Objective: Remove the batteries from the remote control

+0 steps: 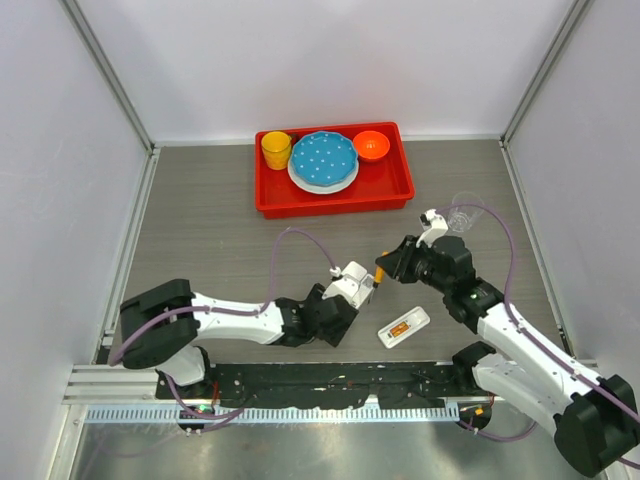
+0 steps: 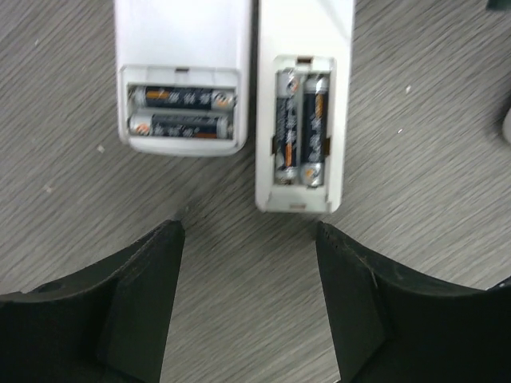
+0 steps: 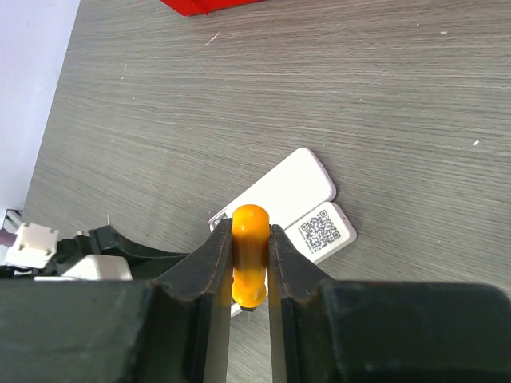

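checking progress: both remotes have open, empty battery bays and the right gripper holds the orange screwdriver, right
Not empty: the left wrist view shows two batteries in the wide remote and two more in the narrow remote. The rest is right, including the right gripper holding the orange screwdriver.

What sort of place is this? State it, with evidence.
Probably a robot test cell: plain white panels on metal framing, two arms bolted to a rail, a red tray of plastic dishes.
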Motion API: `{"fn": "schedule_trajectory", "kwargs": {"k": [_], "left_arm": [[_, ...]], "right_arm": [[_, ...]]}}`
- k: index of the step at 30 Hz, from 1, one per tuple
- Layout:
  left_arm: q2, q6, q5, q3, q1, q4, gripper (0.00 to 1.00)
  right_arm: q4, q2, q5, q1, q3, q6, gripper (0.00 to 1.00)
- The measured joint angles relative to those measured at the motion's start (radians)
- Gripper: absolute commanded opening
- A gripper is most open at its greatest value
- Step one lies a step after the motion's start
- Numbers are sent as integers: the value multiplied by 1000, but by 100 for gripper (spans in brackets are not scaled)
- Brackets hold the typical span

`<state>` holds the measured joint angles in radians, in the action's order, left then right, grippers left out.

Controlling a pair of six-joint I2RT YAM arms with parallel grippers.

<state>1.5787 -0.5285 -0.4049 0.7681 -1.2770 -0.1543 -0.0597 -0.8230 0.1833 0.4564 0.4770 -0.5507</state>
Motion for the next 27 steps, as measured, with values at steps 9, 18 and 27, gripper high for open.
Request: {"fn": "schedule_trajectory", "kwargs": {"k": [9,18,27], "left_arm": [[-69,-40,-16,-73,0,6,74],[-22,-29,16,-45,-1,63,77],[84,-16,-22,39,-4,122,67]], "right_arm": [[96,-72,-40,47,-13,-10,2],[116,-74,-60,52,-13,-18,1],[112,-71,-71,52,-19,-24,1]]}}
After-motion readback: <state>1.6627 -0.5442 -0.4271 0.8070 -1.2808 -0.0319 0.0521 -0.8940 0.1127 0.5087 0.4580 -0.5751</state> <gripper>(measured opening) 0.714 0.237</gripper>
